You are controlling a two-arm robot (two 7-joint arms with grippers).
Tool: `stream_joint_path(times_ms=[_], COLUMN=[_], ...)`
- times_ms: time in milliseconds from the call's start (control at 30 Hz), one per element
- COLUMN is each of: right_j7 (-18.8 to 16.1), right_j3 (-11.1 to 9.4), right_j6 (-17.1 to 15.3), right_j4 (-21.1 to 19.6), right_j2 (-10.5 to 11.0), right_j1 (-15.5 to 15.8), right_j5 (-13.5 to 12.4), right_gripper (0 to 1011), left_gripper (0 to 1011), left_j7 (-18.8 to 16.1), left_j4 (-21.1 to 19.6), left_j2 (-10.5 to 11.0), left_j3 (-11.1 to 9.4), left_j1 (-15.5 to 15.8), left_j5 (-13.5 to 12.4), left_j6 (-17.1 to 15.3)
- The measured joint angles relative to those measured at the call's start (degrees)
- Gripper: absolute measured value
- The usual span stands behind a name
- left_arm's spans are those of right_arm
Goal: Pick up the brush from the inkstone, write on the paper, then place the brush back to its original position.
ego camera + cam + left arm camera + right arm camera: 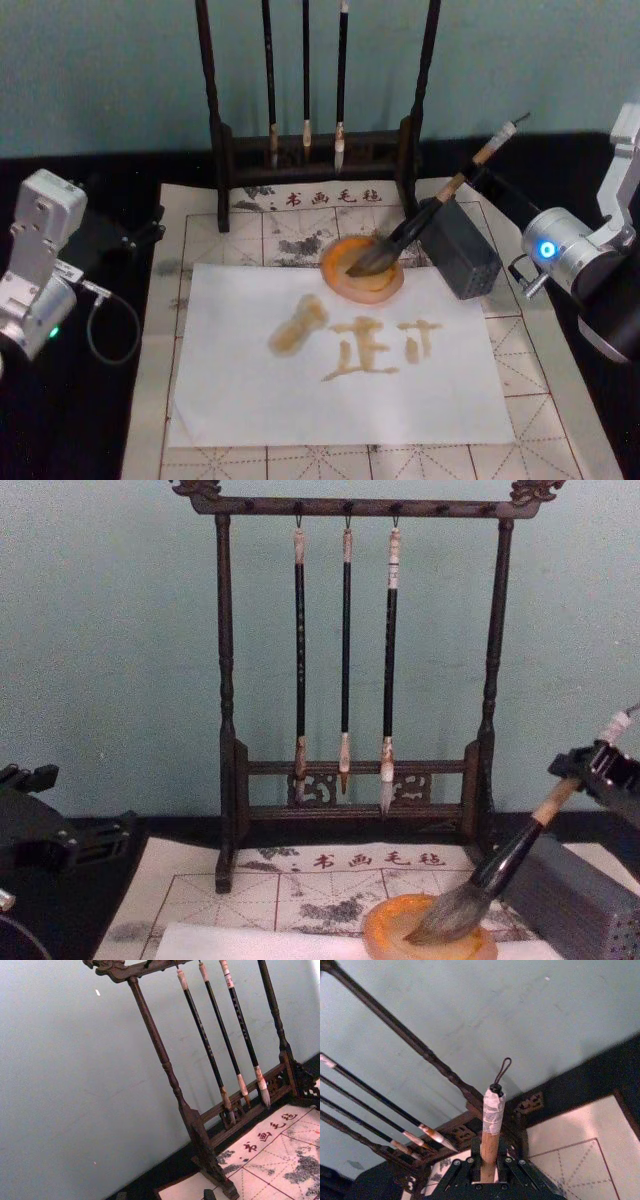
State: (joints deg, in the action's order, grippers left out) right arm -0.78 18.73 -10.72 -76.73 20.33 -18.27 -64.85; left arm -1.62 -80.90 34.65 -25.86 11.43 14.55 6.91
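The brush [440, 200] lies slanted, its fat bristle head resting in the orange-rimmed inkstone [335, 275] and its handle leaning over the grey block. In the chest view my right gripper [598, 765] sits on the upper handle of the brush [510, 855], just below the white end. The right wrist view shows the tan handle [490, 1135] rising between the fingers [470, 1167], which hug it on both sides. The white paper [250, 380] in front of the inkstone [385, 930] carries brown written strokes. My left gripper [60, 830] is parked far left, off the mat.
A dark wooden rack [225, 680] with three thin hanging brushes [345, 650] stands behind the inkstone. The grey ribbed block [465, 250] sits right of the inkstone. The beige grid mat [560, 400] lies under the paper. A cable [100, 320] loops beside the left arm.
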Motion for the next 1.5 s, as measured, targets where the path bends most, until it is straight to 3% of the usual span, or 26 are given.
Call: stream_joint_path(times_ms=[233, 1133, 1500], right_j7=[-1.0, -8.9, -13.3], right_j3=[0.7, 4.9, 3.9], right_j6=[1.5, 12.7, 14.6], right_j4=[-2.4, -12.0, -15.7], right_j2=[1.0, 6.6, 9.4], right_j1=[0.4, 3.5, 6.7], right_j5=[2.0, 23.6, 26.2], right_gripper=[199, 199, 199], left_gripper=[1001, 1001, 1001], left_j7=[0.0, 0.0, 0.0], left_j4=[0.0, 0.0, 0.0], left_j2=[0.0, 0.0, 0.0], left_j3=[0.0, 0.0, 0.0], left_j1=[0.0, 0.0, 0.0], left_j5=[0.0, 0.0, 0.0], left_j6=[0.0, 0.0, 0.0])
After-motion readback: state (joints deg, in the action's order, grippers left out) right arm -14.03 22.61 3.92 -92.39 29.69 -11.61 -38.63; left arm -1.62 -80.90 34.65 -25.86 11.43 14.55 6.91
